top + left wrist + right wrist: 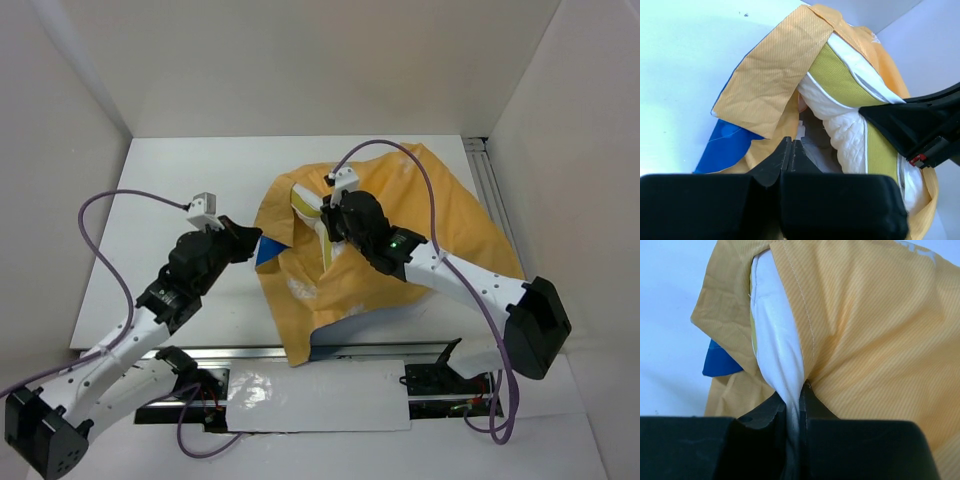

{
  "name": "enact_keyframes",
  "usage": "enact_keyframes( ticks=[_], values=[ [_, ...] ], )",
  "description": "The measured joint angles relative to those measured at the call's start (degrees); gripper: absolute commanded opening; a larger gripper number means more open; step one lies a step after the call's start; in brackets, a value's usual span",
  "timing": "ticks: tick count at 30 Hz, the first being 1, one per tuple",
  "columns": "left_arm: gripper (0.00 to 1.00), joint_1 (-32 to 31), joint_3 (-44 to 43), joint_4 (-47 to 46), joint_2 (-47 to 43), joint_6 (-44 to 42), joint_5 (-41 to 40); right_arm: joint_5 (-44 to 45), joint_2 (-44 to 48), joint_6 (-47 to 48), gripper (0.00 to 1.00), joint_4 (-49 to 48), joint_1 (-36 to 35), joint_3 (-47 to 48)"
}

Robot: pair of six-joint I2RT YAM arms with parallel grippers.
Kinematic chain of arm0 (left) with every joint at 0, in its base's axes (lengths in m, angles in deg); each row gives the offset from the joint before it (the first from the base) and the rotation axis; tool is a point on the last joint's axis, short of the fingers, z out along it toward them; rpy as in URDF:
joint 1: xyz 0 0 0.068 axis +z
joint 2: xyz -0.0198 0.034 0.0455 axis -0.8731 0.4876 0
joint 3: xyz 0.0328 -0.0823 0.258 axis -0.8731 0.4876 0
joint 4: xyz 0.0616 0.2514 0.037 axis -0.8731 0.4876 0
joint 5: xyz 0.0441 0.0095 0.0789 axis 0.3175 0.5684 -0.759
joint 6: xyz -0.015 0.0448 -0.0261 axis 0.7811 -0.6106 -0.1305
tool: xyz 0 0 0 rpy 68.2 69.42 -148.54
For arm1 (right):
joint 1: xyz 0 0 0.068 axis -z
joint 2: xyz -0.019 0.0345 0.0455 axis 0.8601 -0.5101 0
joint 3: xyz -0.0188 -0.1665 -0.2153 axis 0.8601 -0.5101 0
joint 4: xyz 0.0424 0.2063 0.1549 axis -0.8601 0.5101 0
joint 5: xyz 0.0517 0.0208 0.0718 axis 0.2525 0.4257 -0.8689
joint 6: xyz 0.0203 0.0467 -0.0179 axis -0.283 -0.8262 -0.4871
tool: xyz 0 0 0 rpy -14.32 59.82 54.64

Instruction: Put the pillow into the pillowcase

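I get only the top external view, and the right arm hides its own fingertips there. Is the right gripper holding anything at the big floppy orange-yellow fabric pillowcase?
Observer: Yes. The right gripper is shut on a fold of the large white soft pillow, right beside the hem of the pillowcase.
Operator: And the left gripper?
Observer: The left gripper is shut, tips together before the case's mouth; I see no fabric between them.
Operator: Is the pillow's end covered?
Observer: No. The left wrist view looks into the mouth: the quilted white end with yellow-green bands sticks out.
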Motion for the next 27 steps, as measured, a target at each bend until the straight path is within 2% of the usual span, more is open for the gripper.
enact_keyframes(
  ticks=[4, 9, 13, 19, 20, 24, 27],
  values=[
    [0.0, 0.92, 0.11, 0.7, 0.9, -2.62, 2.6, -1.55, 0.63, -0.35, 0.0, -2.05, 0.42, -2.19],
    [0.01, 1.03, 3.15, -3.02, 6.1, -5.42, 10.05, -5.7, 2.73, -0.57, 0.0, -2.21, 1.27, -2.8],
    [0.18, 0.26, 3.63, -6.49, 9.31, -6.84, 14.73, -10.21, 4.31, -0.5, 0.0, -2.12, 2.08, -1.51],
    [0.29, -3.69, -0.76, -11.39, 18.84, -7.21, 18.67, -15.96, 7.85, -1.05, 0.0, -3.78, 2.1, -1.42],
    [0.37, -4.31, -1.53, -11.8, 20.44, -7.52, 18.82, -16.61, 8.24, -1.09, 0.0, -4.24, 2.12, -1.51],
    [0.54, -6.38, -6.03, -10.03, 26.08, -8.15, 15.37, -18.38, 8.76, -1.27, 0.0, -6.4, 2.12, -1.86],
    [0.63, -7.32, -8.24, -8.52, 28.48, -6.6, 10.71, -18.88, 8.76, -1.25, 0.0, -7.17, 2.16, -1.97]
  ],
)
